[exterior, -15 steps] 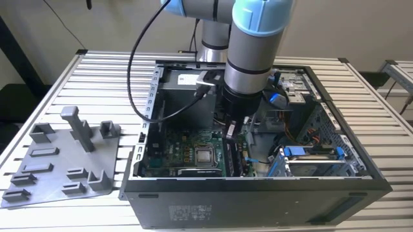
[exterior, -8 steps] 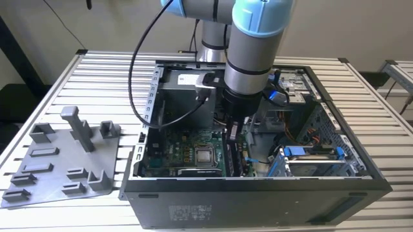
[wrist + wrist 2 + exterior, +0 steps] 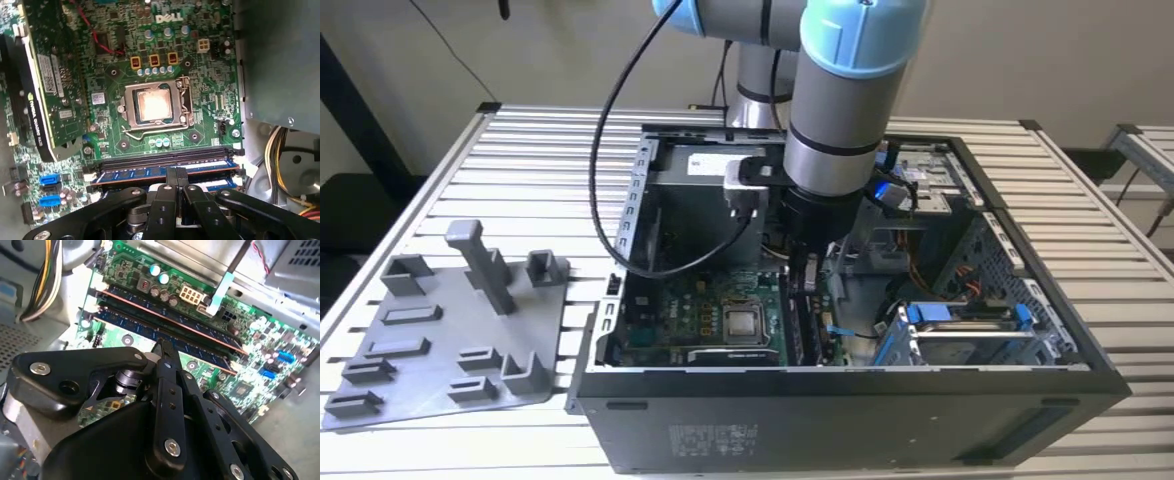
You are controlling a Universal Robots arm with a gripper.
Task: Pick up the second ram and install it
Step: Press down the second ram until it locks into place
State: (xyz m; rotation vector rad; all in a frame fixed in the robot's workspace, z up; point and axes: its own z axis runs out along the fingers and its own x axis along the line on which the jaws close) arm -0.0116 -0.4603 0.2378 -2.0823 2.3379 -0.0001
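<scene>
The second ram (image 3: 165,173) lies seated lengthwise in a memory slot on the green motherboard (image 3: 165,65), beside the processor socket (image 3: 155,107). My gripper (image 3: 176,176) rests on its top edge, fingers (image 3: 167,352) drawn together, inside the open computer case (image 3: 854,410).

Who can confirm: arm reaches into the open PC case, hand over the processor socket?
No. The arm reaches into the open PC case, but the hand is over the memory slots; the first wrist view shows the processor socket uncovered.
</scene>
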